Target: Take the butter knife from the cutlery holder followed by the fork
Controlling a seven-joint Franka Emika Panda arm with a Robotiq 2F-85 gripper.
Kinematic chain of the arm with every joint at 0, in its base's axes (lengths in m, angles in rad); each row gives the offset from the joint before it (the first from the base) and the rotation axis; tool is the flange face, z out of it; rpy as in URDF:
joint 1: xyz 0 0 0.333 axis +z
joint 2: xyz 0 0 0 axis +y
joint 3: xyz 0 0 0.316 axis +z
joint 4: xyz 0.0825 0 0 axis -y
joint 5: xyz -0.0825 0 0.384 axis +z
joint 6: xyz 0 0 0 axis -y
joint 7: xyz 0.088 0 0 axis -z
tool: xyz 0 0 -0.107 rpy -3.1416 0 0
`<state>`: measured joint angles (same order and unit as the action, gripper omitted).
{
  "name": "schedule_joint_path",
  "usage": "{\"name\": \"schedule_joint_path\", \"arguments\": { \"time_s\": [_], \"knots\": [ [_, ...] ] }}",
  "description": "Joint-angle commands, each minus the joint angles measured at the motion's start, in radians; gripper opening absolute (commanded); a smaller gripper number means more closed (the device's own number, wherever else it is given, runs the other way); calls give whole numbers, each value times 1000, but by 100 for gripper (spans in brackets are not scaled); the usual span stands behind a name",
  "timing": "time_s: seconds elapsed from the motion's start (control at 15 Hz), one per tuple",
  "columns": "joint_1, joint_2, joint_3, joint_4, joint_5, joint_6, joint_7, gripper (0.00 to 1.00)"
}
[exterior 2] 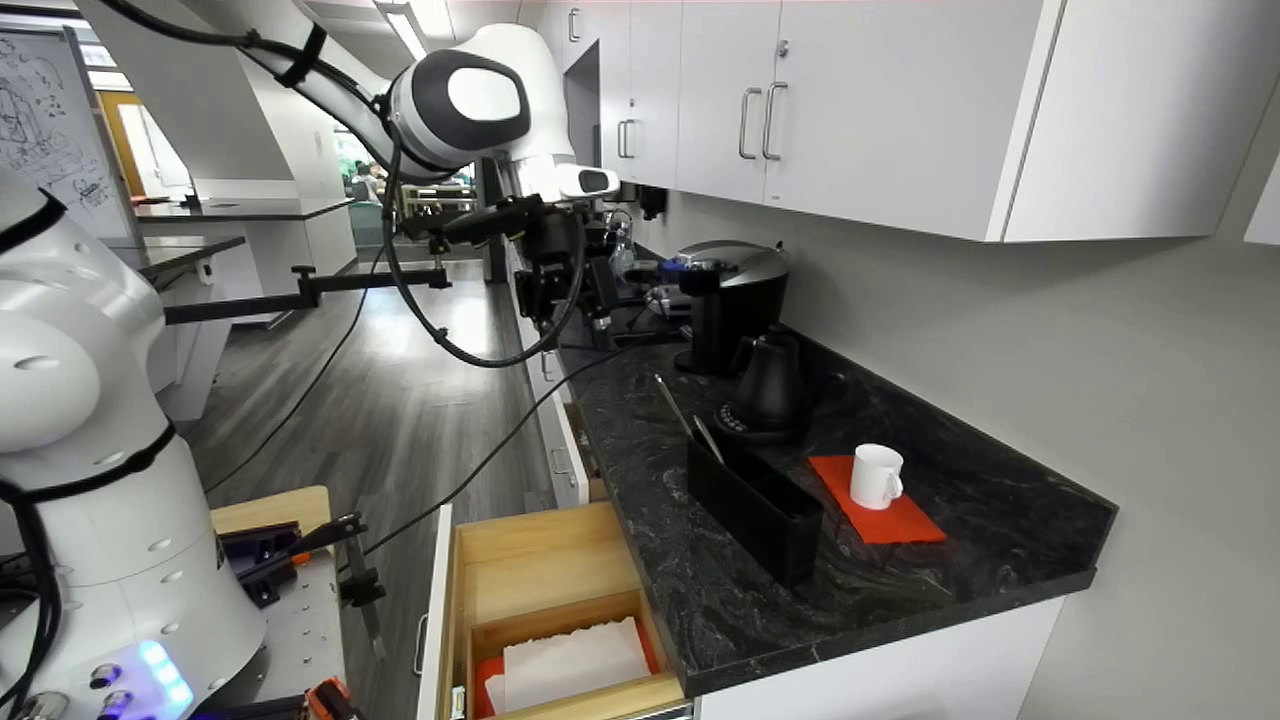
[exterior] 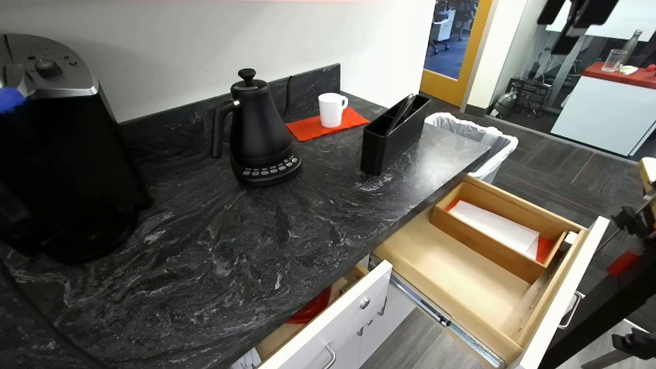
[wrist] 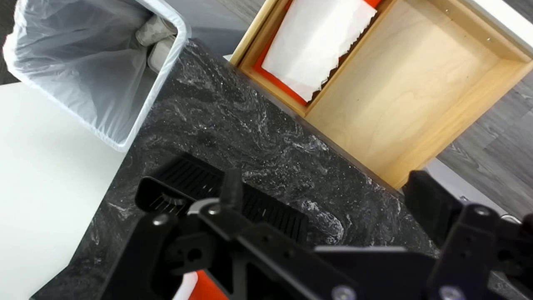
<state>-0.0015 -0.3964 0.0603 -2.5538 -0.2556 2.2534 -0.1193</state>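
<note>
Countertop [exterior 2: 640, 440] bears one cutlery holder [exterior 2: 745, 503] with two utensils [exterior 2: 673, 404].

In an exterior view I see white wall cabinets [exterior 2: 860, 90] at one o'clock, a ceiling light [exterior 2: 405, 32] at eleven, a whiteboard [exterior 2: 45, 140] at ten, grey plank floor [exterior 2: 420, 420] at nine. In an exterior view a yellow door frame [exterior: 471, 46] stands near one-thirty; beyond it I think I see office chairs [exterior: 465, 13].

The rounded white arm [exterior 2: 485, 95] wears black straps [exterior 2: 303, 57] and cables [exterior 2: 440, 335].
</note>
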Motion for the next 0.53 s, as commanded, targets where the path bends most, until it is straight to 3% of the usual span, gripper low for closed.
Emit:
{"name": "schedule_joint_path", "arguments": {
  "time_s": [0.0, 0.2, 0.47],
  "knots": [
    [15, 79, -11, 28, -17, 110, -24, 100],
    [36, 129, -12, 30, -17, 247, -109, 100],
    [120, 169, -45, 26, 118, 357, -346, 100]
  ]
}}
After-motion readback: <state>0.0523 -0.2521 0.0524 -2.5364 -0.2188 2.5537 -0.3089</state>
